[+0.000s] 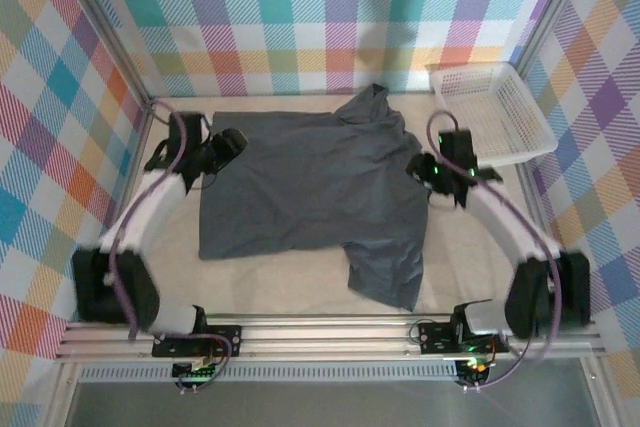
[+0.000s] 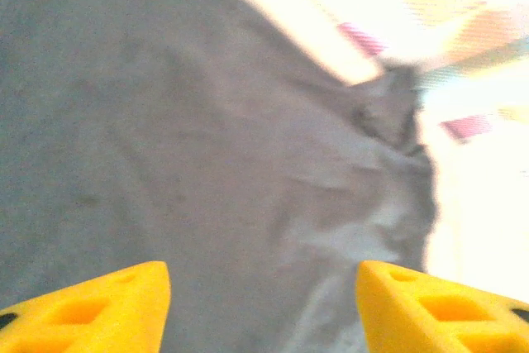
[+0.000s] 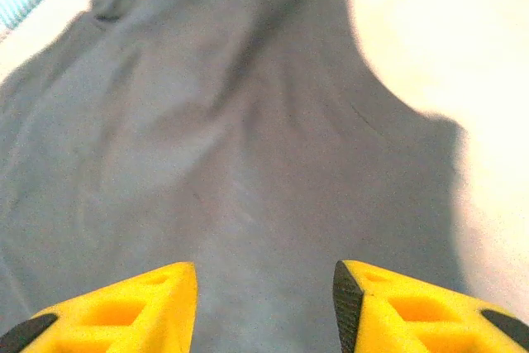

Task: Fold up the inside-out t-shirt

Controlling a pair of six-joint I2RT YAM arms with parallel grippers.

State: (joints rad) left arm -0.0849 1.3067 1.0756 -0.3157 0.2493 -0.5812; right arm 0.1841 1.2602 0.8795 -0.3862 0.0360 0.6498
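The t-shirt (image 1: 310, 197) looks soft, limp and light; pinching its left and right edges should work. Both jaws hang released, empty.

Nothing legible right now: no lettering, label, brand or number on the inside-out t-shirt (image 1: 310, 187) or elsewhere.

White mesh basket (image 1: 497, 112) — far-right corner
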